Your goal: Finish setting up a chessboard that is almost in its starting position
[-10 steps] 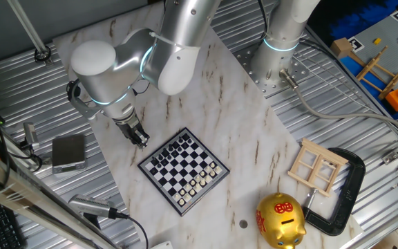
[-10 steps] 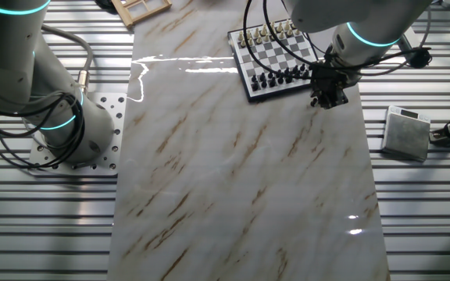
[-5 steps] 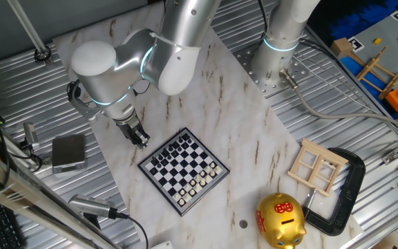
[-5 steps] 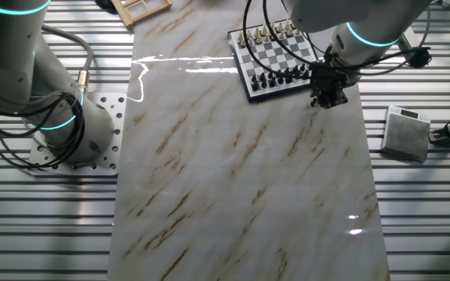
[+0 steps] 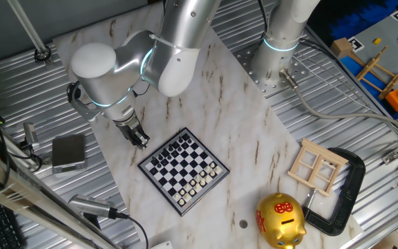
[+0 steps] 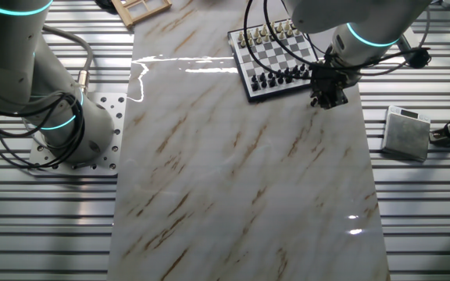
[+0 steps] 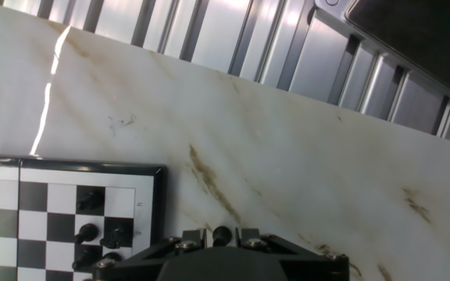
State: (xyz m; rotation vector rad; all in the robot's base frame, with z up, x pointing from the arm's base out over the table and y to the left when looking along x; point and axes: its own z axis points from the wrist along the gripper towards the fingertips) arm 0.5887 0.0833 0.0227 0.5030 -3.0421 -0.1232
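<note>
The small chessboard (image 5: 184,171) lies on the marble table, black pieces on its far side and white pieces on its near side. It also shows in the other fixed view (image 6: 276,58) and at the lower left of the hand view (image 7: 53,211). My gripper (image 5: 142,142) hangs low over the marble just off the board's black-side corner (image 6: 324,100). In the hand view the gripper (image 7: 222,232) is shut on a small black chess piece (image 7: 223,234) that sits between the fingertips, right of the board's rim.
A gold piggy bank (image 5: 280,220), a pale wooden window frame (image 5: 317,166) and a black clamp (image 5: 344,194) lie right of the board. A grey box (image 5: 68,152) sits on the ribbed metal left of the gripper. A second arm's base (image 5: 275,62) stands at the back.
</note>
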